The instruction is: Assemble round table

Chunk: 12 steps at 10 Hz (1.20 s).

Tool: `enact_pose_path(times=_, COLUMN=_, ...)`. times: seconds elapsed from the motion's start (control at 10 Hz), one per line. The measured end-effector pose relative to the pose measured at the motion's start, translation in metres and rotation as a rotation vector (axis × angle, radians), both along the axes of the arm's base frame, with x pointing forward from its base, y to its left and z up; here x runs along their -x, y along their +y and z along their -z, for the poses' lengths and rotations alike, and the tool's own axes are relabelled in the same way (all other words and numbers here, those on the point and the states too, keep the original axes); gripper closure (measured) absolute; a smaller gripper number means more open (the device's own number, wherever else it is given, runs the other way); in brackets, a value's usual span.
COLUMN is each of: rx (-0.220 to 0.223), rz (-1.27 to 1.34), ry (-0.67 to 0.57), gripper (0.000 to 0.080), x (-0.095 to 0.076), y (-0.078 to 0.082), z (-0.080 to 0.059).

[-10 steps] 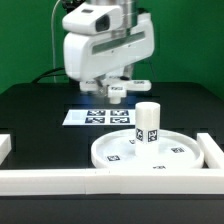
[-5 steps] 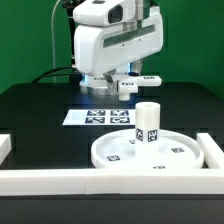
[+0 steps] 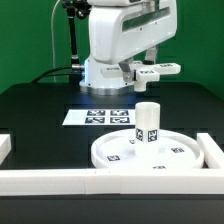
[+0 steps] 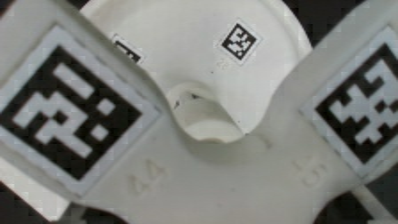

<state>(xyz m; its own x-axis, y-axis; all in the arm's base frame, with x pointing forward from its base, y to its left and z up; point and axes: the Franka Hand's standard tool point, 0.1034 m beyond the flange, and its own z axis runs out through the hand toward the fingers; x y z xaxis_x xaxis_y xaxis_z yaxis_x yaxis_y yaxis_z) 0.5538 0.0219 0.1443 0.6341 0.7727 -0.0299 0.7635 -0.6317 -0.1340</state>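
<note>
The large rimmed disc (image 3: 150, 155) lies flat at the exterior view's front right. The short cylindrical post (image 3: 147, 122) stands upright on its hub. My gripper (image 3: 141, 72) is shut on the flat cross-shaped piece (image 3: 159, 69) and holds it level in the air, well above and behind the post. In the wrist view the cross-shaped piece (image 4: 196, 150) fills the picture with two big tags on its arms. Part of the disc (image 4: 187, 30) shows past it. My fingertips are hidden.
The marker board (image 3: 98, 117) lies on the black table behind the disc. Long white border rails run along the front (image 3: 60, 180), the exterior view's right (image 3: 213, 150) and left (image 3: 4, 146) edges.
My arm has moved toward the exterior view's right and slightly up, carrying the cross-shaped piece from over the marker board to above and behind the post. Disc and post have not moved.
</note>
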Motion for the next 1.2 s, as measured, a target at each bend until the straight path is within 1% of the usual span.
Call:
enact_pose_path(times=0.2, rx=-0.001, rz=-0.007, ry=-0.005, gripper=0.0341, x=-0.001, y=0.001, z=0.001)
enact_pose_path(times=0.4, rx=-0.009, rz=-0.026, ry=-0.019, gripper=0.0341, x=-0.008, y=0.010, z=0.003)
enact_pose_path(times=0.5, rx=-0.010, rz=-0.028, ry=-0.020, gripper=0.0341, x=-0.010, y=0.012, z=0.005)
enact_pose_path(times=0.7, rx=-0.011, rz=-0.027, ry=-0.017, gripper=0.0341, x=-0.009, y=0.009, z=0.009)
enact_pose_path(times=1.2, rx=-0.012, rz=-0.026, ry=-0.012, gripper=0.0341, x=-0.007, y=0.010, z=0.017)
